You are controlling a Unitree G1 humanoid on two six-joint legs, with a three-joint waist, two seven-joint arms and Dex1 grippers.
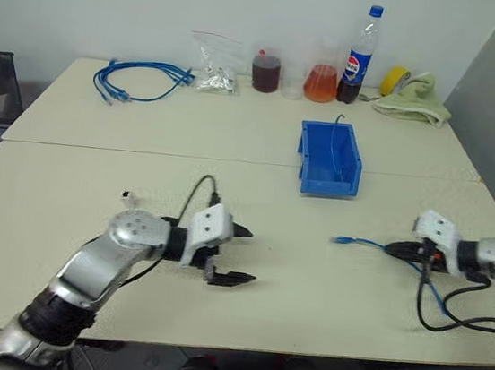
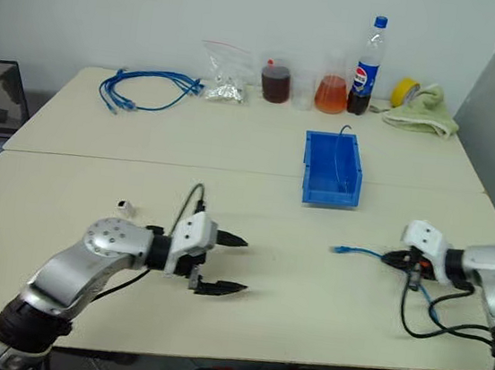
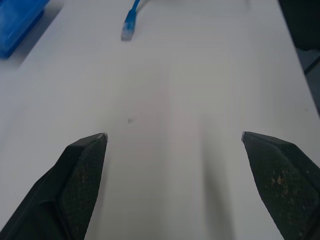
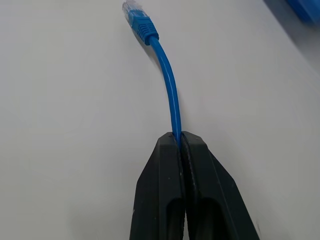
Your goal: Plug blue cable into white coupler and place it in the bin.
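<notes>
Your wide beige tabletop point(image 1: 260, 159) carries the small open-top blue plastic bin point(image 1: 330, 160) near its middle. Toward the near edge, your left gripper point(image 1: 241, 255) hovers with its black fingers spread wide around nothing. Your right gripper point(image 1: 395, 250) is clamped tight on the short thin blue cable point(image 4: 167, 85), its clear plug pointing toward the left gripper. The tiny white boxy plastic coupler point(image 1: 127, 195) lies beside your left arm.

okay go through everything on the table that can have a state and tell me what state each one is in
blue cable: pinched in the right gripper, plug end free, not plugged in
white coupler: loose on the table, untouched
bin: open-topped, a thin cable inside
left gripper: open, empty
right gripper: shut on the cable
cola bottle: upright, capped
</notes>
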